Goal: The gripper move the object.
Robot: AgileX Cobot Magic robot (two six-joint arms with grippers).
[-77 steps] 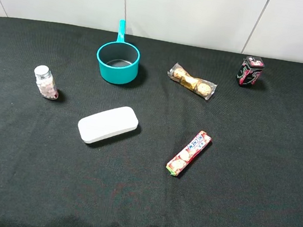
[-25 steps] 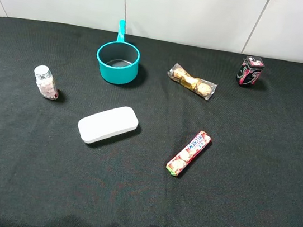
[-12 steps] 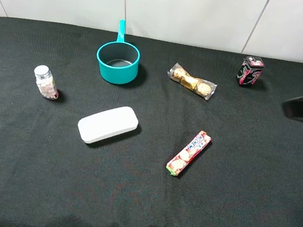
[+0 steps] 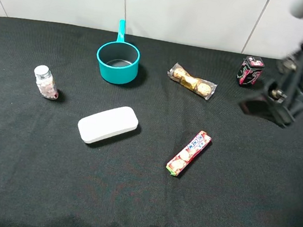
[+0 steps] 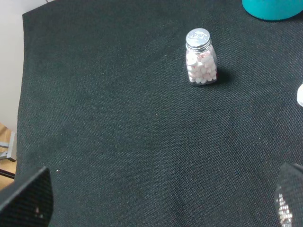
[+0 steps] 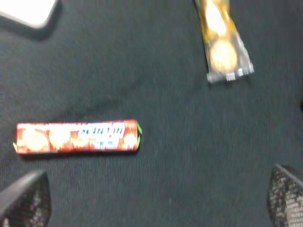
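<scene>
1. the right claw [image 4: 267,110] has just swung in from the right edge of the high view. a second ago no arm shows there, and half a second ago only a dark tip does. it now hangs over the surface [image 4: 128,200] just beside the black-and-pink tin [image 4: 250,71].
2. its fingers stand wide apart with nothing between them. the wrist view shows only bare cloth and sweets below.
3. the left claw [image 5: 158,198] is wide too and holds nothing. it sits back near its own corner, looking at the small bottle [image 5: 201,56] of pink and white sweets.
4. the white case [image 4: 108,124] lies flat where it has lain all along, left of centre, in front of the teal pot [image 4: 117,62]. it is well apart from the right claw.
5. so the reach looks only just begun, with no contact yet. the candy roll [image 4: 189,153] and the chocolate pack [image 4: 192,82] lie between claw and case, and the path probably has to pass over them.
6. writing: the candy roll has blue letters on a white band, too blurred to read for sure. the tin's print is too small to read.
</scene>
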